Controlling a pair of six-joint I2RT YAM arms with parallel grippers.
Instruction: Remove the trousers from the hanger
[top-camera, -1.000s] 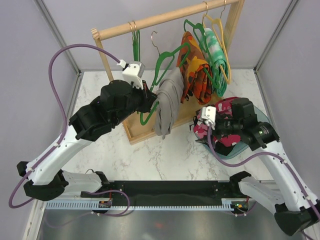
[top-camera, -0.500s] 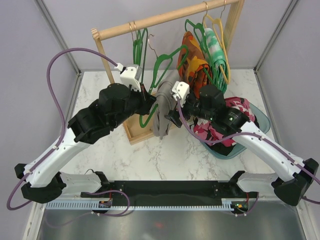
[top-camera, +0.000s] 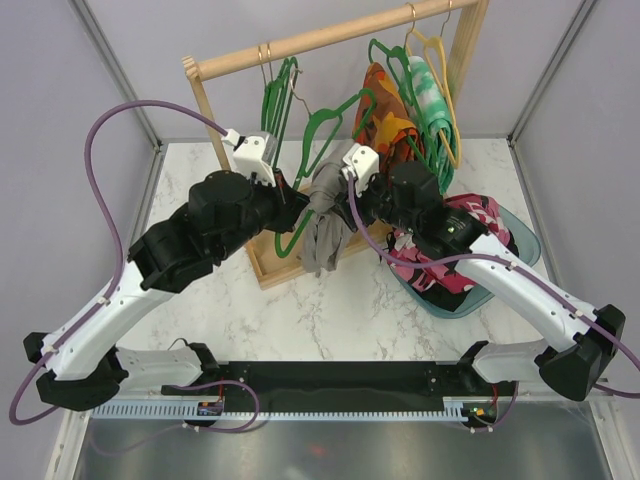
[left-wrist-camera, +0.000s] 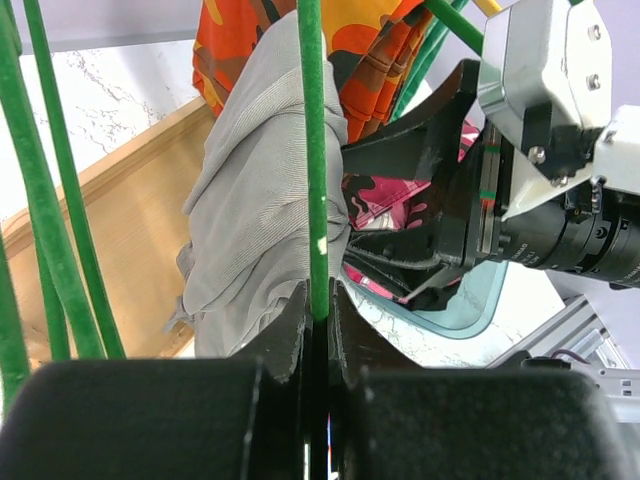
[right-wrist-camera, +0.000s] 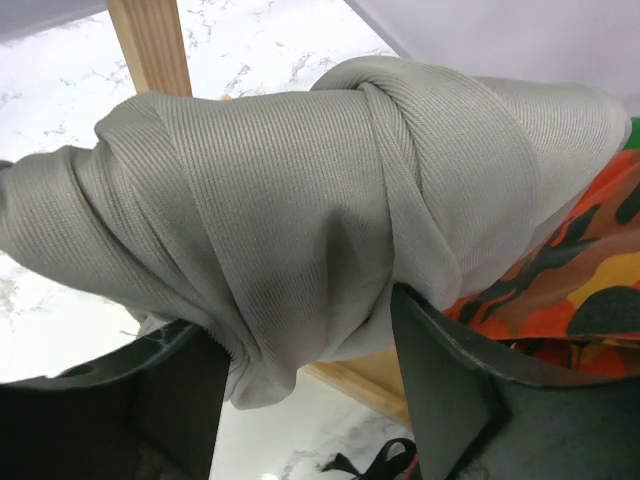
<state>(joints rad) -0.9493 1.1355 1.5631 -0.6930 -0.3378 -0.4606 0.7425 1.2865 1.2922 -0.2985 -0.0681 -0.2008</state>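
The grey trousers (top-camera: 320, 225) hang bunched over the lower bar of a green hanger (top-camera: 322, 122) held off the wooden rack (top-camera: 300, 42). My left gripper (top-camera: 297, 204) is shut on that hanger's green bar (left-wrist-camera: 318, 200), just left of the grey fabric (left-wrist-camera: 255, 190). My right gripper (top-camera: 338, 196) is open, its fingers (right-wrist-camera: 455, 385) straddling the grey bundle (right-wrist-camera: 300, 190) from both sides. Orange-patterned trousers (top-camera: 385, 132) and green-white trousers (top-camera: 426, 95) hang further right. Pink camouflage trousers (top-camera: 470, 215) lie in a teal basin (top-camera: 520, 240). Plain black trousers cannot be made out.
Empty green hangers (top-camera: 278, 90) hang at the rack's left. A yellow hanger (top-camera: 452, 110) is at the right end. The rack's wooden base (top-camera: 268, 262) lies on the marble table (top-camera: 330, 310). The basin sits right of the rack, under my right arm.
My right arm has swung left from the basin to the grey trousers, and its jaws now straddle them. The trousers have bunched up. My left gripper stays on the hanger.
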